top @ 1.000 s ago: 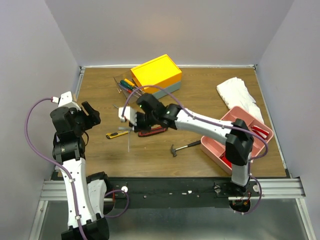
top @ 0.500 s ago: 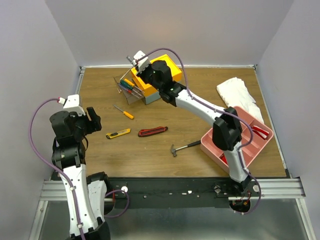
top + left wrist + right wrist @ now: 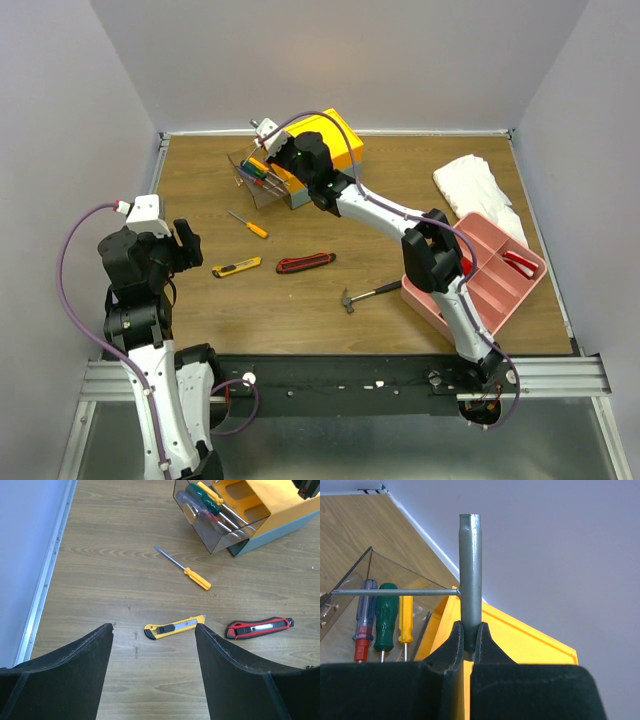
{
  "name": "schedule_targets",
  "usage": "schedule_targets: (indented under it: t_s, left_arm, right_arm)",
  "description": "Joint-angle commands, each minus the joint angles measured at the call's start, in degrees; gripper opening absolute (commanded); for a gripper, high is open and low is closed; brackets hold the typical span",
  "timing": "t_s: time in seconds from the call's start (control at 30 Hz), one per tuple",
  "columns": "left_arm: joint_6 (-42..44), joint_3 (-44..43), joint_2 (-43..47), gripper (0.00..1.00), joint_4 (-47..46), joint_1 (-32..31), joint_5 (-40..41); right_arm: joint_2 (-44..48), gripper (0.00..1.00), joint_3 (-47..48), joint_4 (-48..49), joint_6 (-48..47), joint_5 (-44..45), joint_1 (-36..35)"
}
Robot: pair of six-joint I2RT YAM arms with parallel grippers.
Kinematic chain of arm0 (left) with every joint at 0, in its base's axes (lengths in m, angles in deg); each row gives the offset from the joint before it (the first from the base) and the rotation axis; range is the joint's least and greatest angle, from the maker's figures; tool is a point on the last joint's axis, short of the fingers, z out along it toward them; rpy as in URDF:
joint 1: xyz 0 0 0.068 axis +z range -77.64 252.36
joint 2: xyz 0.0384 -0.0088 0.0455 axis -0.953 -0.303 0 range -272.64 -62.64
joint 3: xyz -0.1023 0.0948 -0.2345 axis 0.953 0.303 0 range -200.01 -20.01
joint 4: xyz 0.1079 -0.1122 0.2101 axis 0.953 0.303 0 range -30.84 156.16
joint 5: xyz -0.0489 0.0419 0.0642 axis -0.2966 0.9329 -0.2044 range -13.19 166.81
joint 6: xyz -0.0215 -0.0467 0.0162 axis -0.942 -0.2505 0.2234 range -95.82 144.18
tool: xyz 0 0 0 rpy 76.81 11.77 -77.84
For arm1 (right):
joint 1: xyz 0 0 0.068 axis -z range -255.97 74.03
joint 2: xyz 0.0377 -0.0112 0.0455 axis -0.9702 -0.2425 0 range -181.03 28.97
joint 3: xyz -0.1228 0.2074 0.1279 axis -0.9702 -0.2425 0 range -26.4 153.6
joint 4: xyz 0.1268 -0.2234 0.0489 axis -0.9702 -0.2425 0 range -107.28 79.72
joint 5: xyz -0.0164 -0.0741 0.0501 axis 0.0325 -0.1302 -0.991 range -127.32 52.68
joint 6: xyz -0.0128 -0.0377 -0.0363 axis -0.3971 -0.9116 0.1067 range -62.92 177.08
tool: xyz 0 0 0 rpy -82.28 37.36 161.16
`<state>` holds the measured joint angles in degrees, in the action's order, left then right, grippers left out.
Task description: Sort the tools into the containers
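My right gripper [image 3: 272, 142] is shut on the silver L-shaped wrench [image 3: 470, 565] and holds it upright above the yellow-topped box [image 3: 335, 132], by its open clear drawer [image 3: 248, 172]. The drawer holds a green-handled screwdriver [image 3: 386, 617], a clear red-tipped one [image 3: 364, 615] and a yellow one [image 3: 406, 617]. My left gripper [image 3: 153, 625] is open and empty above the table at the left [image 3: 180, 240]. An orange screwdriver [image 3: 248, 224], a yellow utility knife [image 3: 236, 267], a red utility knife [image 3: 305, 263] and a black-handled mini hammer [image 3: 368, 294] lie on the wood.
A pink divided tray [image 3: 480, 290] sits at the right near edge with a red item [image 3: 520, 262] in it. A white cloth [image 3: 475, 185] lies behind it. Grey walls close in the table on three sides.
My right arm has carried the wrench from the middle of the table up and back to the yellow box. The left arm has barely shifted.
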<state>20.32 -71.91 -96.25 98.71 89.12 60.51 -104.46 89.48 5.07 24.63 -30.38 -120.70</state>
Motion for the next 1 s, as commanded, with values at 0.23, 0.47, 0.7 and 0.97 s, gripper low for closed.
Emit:
schedule_targets:
  t_s: [0.23,0.47,0.7,0.97]
  left_arm:
    - [-1.86,1.18,3.28,0.77,-2.55,0.30,0.48]
    - [-2.12,2.06,3.63,0.78,-3.60,0.38,0.56]
    - [-3.08,2.68,2.49,0.78,-4.48,0.38,-0.49]
    - [-5.89,4.70,-0.05,0.78,-8.51,0.30,-3.39]
  right_arm:
    - [-1.75,0.01,-2.94,1.62,-15.63,-4.12,-2.20]
    - [-1.14,0.09,-1.35,-8.40,-17.56,-9.75,-2.99]
    - [0.36,0.61,-4.25,-2.71,-19.06,-5.29,-3.43]
    - [4.22,0.68,-5.74,4.24,-18.10,4.13,-3.43]
